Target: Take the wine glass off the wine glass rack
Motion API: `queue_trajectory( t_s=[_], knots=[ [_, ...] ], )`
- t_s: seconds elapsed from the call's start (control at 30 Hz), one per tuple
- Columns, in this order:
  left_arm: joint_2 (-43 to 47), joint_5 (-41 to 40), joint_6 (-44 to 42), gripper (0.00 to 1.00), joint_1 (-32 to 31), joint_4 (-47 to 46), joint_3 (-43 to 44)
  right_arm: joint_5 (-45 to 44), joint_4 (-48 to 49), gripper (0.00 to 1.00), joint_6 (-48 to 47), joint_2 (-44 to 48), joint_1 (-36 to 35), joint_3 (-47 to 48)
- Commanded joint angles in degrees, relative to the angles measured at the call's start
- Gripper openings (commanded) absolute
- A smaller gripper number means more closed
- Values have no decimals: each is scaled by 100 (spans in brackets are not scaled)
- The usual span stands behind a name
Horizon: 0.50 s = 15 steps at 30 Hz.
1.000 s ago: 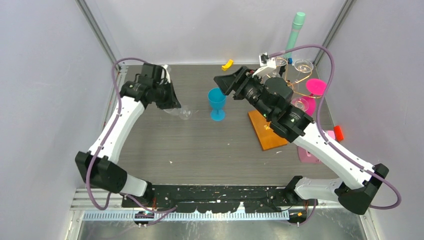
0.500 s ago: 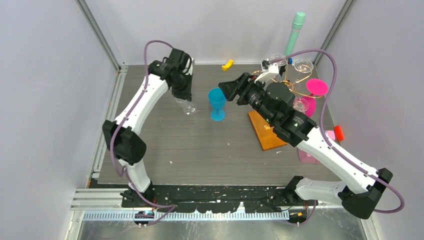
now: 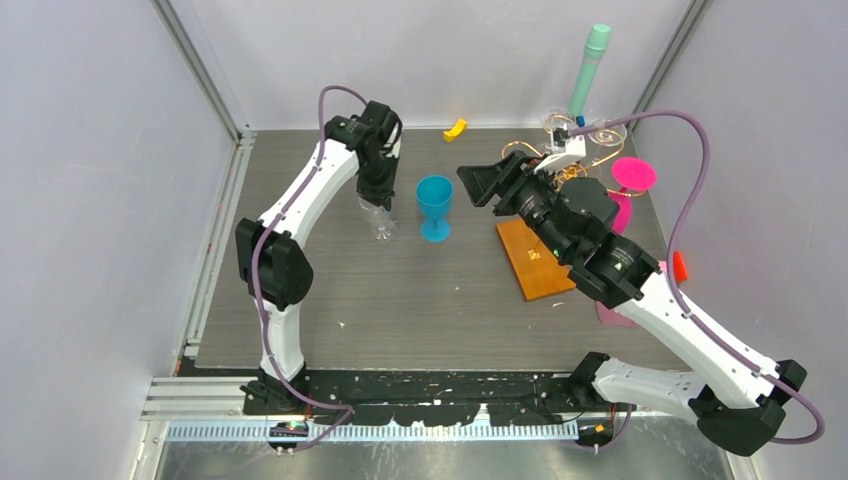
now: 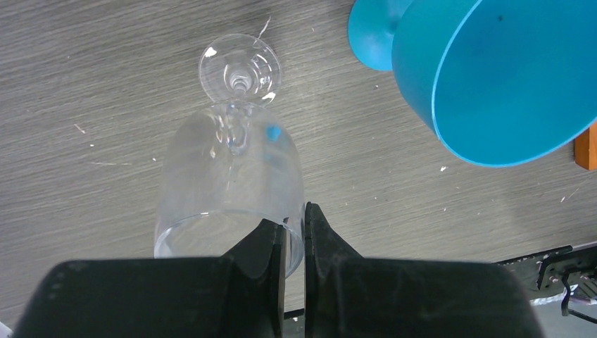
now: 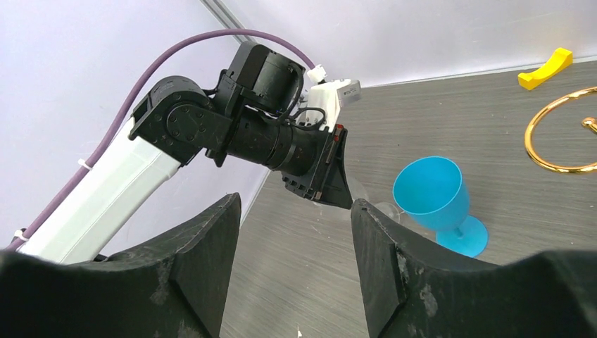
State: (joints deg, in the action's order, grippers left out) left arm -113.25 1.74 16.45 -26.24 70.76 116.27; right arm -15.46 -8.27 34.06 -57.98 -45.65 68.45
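Clear plastic or glass, the wine glass [image 3: 381, 222] is already off the wine glass rack [image 3: 532, 268]. It is upright at the left rear of the table [image 3: 420, 300], just beside a blue goblet [image 3: 434, 200] and well apart from the rack at the right rear. In the top view the left fingers [image 3: 377, 195] sit directly over its bowl. The right fingers [image 3: 478, 185] point leftward in front of the gold wire, where more clear glasses [image 3: 605, 130] and a pink glass [image 3: 633, 174] hang.

As I judge it, the step in hand is the set-down. Bring the foot flat, keep the stem plumb, and part the fingers only once the glass bears its own weight. Then rise straight up, so that the finger inside the bowl does not drag the rim toward the goblet.

The left wrist view gives what the top view hides: the fingers are nearly together, clamped on the bowl's thin wall at the rim, one inside and one outside. It looks down through the bowl to the round foot, though whether the foot touches the table cannot be told from here. The goblet's rim is close at the right.

The right wrist view shows its own fingers wide apart with nothing between them, facing the left arm. The goblet, a curl of gold wire and a yellow piece [image 5: 542, 69] lie beyond. The wine glass is only a faint glint behind one finger.
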Motion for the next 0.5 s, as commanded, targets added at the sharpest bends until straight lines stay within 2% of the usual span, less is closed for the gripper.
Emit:
queue_trajectory(
  t_s=[0.0, 0.1, 0.17, 0.2, 0.3, 0.47],
  knots=[
    [-120, 122, 40, 0, 5, 33, 277, -219, -80, 64, -121, 135, -27, 97],
    [-145, 131, 74, 5, 5, 6, 308, -266, -199, 64, -138, 187, -28, 134],
    [-121, 140, 95, 14, 5, -21, 322, -313, -272, 64, -148, 223, -27, 167],
    [-112, 147, 103, 21, 5, -33, 332, -344, -294, 64, -151, 247, -25, 186],
    [-64, 117, 104, 32, 5, -47, 422, -387, -385, 64, -166, 301, -24, 214],
    [83, 116, 88, 42, 5, 42, 785, -505, -673, 64, -222, 390, -26, 387]
  ],
)
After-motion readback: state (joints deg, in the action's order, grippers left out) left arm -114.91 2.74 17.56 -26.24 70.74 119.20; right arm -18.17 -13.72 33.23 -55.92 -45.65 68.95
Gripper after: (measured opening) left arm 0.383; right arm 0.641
